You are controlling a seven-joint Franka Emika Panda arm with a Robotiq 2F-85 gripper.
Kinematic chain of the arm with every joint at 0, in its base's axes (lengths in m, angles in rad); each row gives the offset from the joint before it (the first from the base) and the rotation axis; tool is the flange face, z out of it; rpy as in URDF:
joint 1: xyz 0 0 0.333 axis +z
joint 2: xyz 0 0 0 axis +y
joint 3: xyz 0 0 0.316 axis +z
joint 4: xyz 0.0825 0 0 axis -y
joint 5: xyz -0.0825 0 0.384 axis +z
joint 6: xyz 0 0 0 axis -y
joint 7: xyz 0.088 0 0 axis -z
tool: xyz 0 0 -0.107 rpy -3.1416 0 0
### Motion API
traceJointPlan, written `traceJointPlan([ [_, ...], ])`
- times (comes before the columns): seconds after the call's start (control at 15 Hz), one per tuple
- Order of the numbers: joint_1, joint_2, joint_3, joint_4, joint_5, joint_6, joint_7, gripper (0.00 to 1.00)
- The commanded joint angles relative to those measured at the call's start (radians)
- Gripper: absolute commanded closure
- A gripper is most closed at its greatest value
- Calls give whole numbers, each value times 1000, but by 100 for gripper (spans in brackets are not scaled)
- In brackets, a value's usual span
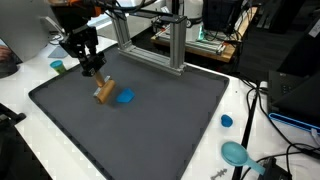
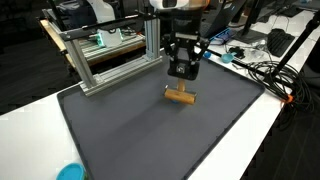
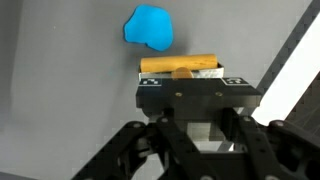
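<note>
Smooth wooden roller held in the gripper above matt grey mat (image 2: 130, 135).

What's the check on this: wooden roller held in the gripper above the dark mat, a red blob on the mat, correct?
One error: the blob is blue, not red, and the wrist view shows it plainly. The rest stands: the wooden roller is held in the gripper above the dark mat, with the blob on the mat.

In the wrist view the gripper (image 3: 190, 80) covers part of the wooden roller (image 3: 180, 64) (its near side unseen); in an exterior view the bottom edge crops a teal object (image 2: 70, 173).
</note>
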Motion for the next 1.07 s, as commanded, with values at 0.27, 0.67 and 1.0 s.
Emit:
traceJointPlan([
  [0.27,19,-75,41,-19,68,-245,303,78],
  [0.67,14,-113,53,-116,179,-96,513,78],
  [1.0,23,-166,43,-227,179,63,717,78],
])
